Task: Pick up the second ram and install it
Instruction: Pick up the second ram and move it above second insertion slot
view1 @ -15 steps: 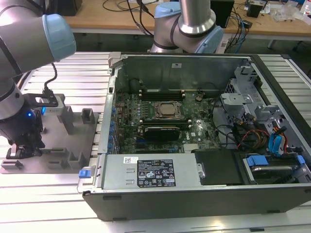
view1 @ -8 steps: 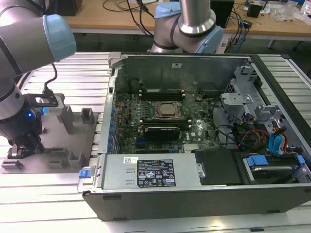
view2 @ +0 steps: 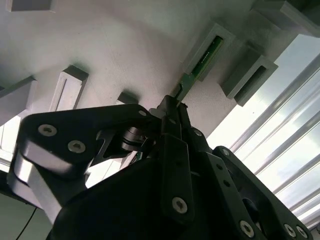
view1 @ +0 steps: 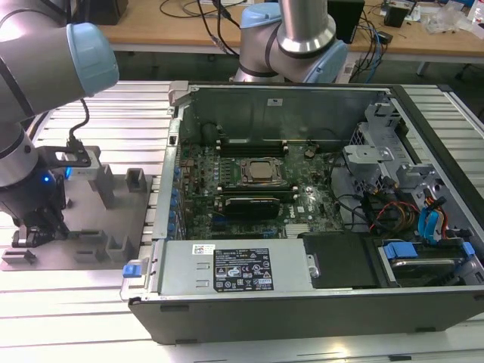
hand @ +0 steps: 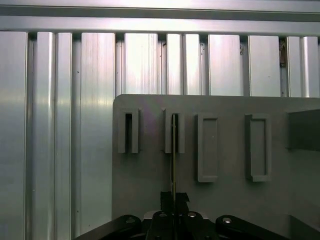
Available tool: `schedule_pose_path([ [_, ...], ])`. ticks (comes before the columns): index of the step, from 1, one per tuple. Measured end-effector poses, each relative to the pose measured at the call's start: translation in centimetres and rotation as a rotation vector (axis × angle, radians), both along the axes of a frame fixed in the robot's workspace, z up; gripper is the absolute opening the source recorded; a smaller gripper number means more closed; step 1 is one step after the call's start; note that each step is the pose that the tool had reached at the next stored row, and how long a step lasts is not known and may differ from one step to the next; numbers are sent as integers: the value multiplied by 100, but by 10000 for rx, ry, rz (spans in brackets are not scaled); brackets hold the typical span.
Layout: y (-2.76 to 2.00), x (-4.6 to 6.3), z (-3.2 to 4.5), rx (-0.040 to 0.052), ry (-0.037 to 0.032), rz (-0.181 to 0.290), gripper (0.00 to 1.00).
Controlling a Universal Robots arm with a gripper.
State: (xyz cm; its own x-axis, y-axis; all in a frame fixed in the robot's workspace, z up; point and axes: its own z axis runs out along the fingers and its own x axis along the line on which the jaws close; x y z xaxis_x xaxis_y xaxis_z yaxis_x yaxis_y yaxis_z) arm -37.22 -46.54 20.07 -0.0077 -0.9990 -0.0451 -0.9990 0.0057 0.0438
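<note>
Ram [hand: 173,155] [view2: 209,54] stands on edge, far end seated in a slotted block [hand: 168,135] on the grey fixture plate [hand: 145,180]. The plate lies on the ribbed table [hand: 60,125], to the exterior view's left of the open PC case [view1: 302,181]. First wrist view: edge-on, a thin dark line. Second wrist view: flat narrow green strip, chips not resolvable. Jaws clamped on its near end.
</note>
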Motion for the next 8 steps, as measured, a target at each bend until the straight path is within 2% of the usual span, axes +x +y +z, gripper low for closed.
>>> schedule_pose_path([
  [3, 0, 0, 0, 3, -3, 0, 11],
  [8, 0, 0, 89, 1, -1, 0, 11],
])
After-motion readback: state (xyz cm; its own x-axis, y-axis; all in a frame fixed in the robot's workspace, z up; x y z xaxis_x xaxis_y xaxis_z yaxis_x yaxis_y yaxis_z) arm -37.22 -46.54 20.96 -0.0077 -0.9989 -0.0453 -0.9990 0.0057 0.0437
